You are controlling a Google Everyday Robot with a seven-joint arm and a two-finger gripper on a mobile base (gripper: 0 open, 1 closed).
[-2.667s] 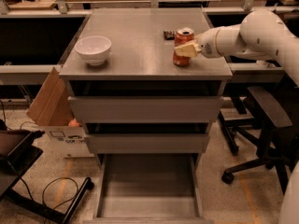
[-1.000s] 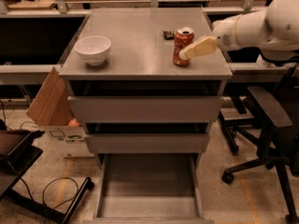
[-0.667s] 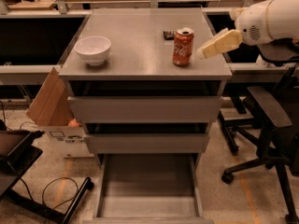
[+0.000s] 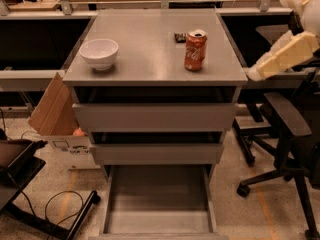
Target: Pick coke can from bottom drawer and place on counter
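Note:
The coke can [image 4: 195, 50], red with white lettering and a silver lid, stands upright on the counter [image 4: 150, 44], right of centre. My gripper [image 4: 255, 74] hangs in the air off the counter's right edge, well clear of the can, open and empty. The bottom drawer [image 4: 158, 199] is pulled out at the bottom of the cabinet, and its flat grey floor is bare.
A white bowl [image 4: 99, 53] sits on the counter's left side. A dark snack bar [image 4: 180, 36] lies just behind the can. The upper two drawers [image 4: 155, 116] are pushed in. An office chair [image 4: 285, 119] stands to the right, under my arm. A cardboard box [image 4: 52, 109] leans at the left.
My gripper has let go of the coke can and drawn back to the right, off the counter's edge. The can stays standing where it was set.

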